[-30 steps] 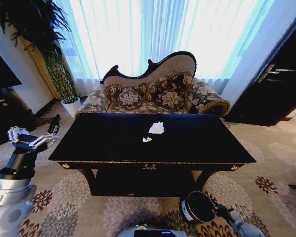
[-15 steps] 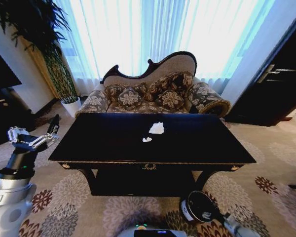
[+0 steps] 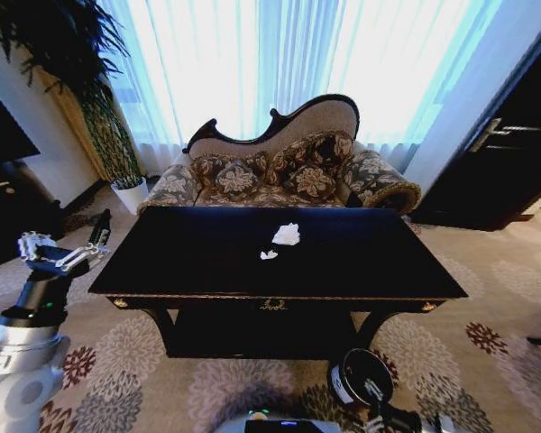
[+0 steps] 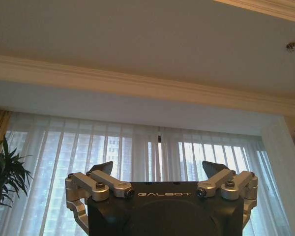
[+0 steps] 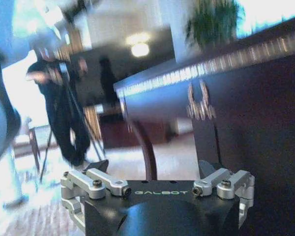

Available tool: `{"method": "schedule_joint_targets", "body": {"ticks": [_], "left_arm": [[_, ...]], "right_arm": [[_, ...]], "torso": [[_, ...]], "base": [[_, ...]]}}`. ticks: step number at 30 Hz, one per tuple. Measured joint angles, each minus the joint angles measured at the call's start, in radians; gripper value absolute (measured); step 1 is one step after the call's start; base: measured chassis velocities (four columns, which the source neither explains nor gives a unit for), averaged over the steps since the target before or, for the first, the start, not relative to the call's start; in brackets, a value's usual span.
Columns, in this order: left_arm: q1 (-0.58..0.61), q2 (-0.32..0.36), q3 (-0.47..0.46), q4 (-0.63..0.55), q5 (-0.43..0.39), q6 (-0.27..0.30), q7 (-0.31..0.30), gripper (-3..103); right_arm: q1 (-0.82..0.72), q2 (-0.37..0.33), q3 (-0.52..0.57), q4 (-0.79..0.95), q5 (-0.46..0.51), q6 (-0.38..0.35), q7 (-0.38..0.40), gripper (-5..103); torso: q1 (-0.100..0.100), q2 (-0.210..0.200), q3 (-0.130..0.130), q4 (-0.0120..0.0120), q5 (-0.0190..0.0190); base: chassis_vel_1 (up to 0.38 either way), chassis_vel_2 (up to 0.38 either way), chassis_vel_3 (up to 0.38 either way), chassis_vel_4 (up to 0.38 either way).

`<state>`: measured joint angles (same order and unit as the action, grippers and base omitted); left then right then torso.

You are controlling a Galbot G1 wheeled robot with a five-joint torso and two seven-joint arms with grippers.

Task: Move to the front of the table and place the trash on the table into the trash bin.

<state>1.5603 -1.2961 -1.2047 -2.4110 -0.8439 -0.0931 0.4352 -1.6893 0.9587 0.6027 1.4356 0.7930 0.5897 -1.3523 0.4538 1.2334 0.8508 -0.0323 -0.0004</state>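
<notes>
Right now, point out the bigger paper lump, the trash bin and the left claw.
bigger paper lump (image 3: pixel 287 234), head view, middle of the white wad.
trash bin (image 3: pixel 344 385), head view, its pale rim.
left claw (image 3: pixel 65 255), head view, between its fingertips.

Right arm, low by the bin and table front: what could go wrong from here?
1. The right gripper, open, sits low, close to the table front and leg; swinging up could hit the gilt edge.
2. It is also near the bin on the carpet and might knock it over.
3. The trash lies mid-table; the smaller scrap looks thin and may slip from the fingers.
</notes>
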Motion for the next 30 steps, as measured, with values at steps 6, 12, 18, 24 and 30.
{"method": "schedule_joint_targets", "body": {"ticks": [6, 12, 18, 24, 30], "left_arm": [[0.008, 0.005, -0.011, -0.003, -0.006, -0.003, 0.000, 100], [0.013, 0.002, -0.013, 0.000, -0.005, -0.006, -0.001, 100], [0.025, -0.035, 0.003, -0.006, -0.005, -0.006, -0.015, 100], [0.039, -0.048, -0.007, -0.002, -0.010, 0.006, -0.062, 100], [0.052, -0.036, -0.019, -0.027, -0.034, 0.032, -0.088, 100]], "right_arm": [[-0.032, 0.009, 0.012, 0.140, 0.054, -0.021, 0.014, 100], [-0.063, 0.008, 0.030, 0.291, 0.139, -0.055, 0.037, 100], [-0.051, -0.008, 0.040, 0.418, 0.230, -0.087, 0.151, 100], [0.003, -0.019, 0.024, 0.570, 0.194, -0.090, 0.448, 100], [0.076, -0.026, -0.015, 0.714, 0.060, -0.164, 0.897, 100]], "torso": [[0.000, 0.000, 0.000, -0.0001, -0.0001], [0.000, 0.000, 0.000, -0.0002, 0.0000], [0.000, 0.000, 0.000, -0.0001, 0.0001], [0.000, 0.000, 0.000, -0.0001, 0.0001], [0.000, 0.000, 0.000, 0.0001, 0.0001]], "base": [[0.000, 0.000, 0.000, 0.000], [0.000, 0.000, 0.000, 0.000], [0.000, 0.000, 0.000, 0.000], [0.000, 0.000, 0.000, 0.000], [0.000, 0.000, 0.000, 0.000]]}}
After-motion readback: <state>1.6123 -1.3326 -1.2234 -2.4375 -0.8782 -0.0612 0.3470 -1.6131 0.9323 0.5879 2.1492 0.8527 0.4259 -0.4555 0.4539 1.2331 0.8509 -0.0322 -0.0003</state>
